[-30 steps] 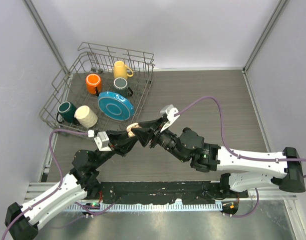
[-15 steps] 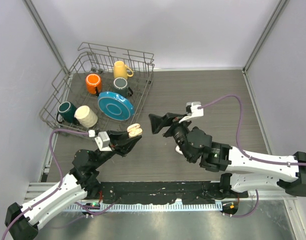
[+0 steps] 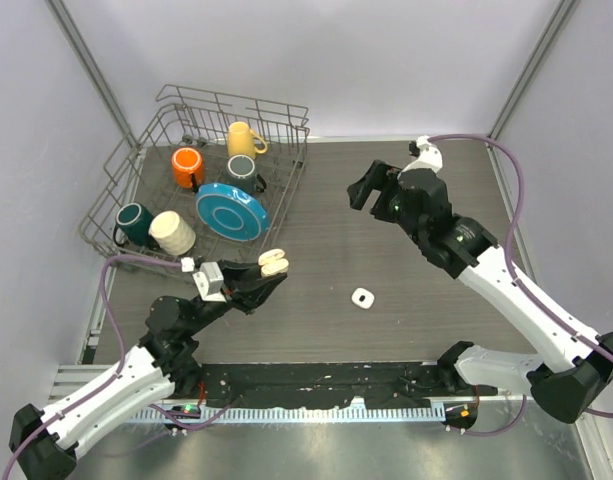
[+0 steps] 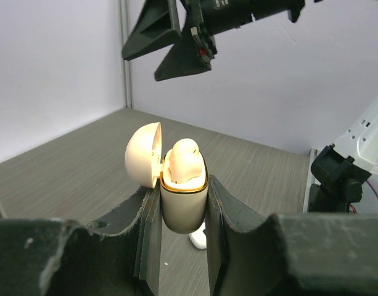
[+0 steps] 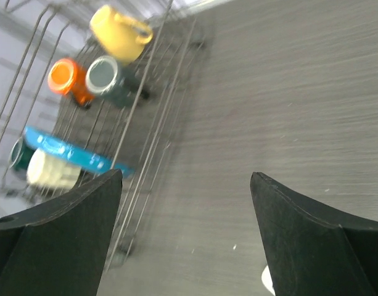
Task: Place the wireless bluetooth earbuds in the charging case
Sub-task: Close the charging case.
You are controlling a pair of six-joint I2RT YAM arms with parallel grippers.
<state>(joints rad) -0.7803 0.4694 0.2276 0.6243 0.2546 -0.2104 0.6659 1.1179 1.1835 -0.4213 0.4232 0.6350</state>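
Observation:
My left gripper (image 3: 267, 274) is shut on the cream charging case (image 3: 273, 263), held upright above the table with its lid (image 4: 143, 154) tipped open. In the left wrist view the case (image 4: 184, 206) sits between the pads, and one pale earbud (image 4: 184, 161) rests in its top. A white rounded-square piece lies loose on the table to the right of the case, and also shows as a white piece below it. My right gripper (image 3: 369, 190) hangs open and empty at the back right, far from the case. Its fingers (image 5: 65, 234) spread wide over bare table.
A wire dish rack (image 3: 136, 160) stands at the back left. It holds a yellow mug (image 3: 244, 138), an orange mug (image 3: 188, 166), a grey mug (image 3: 242, 167), a green mug (image 3: 134, 222), a cream mug (image 3: 172, 233) and a blue plate (image 3: 231, 210).
My right gripper has left the case, opened its jaws, and swung away to the back right. The left gripper has stayed put with the case.

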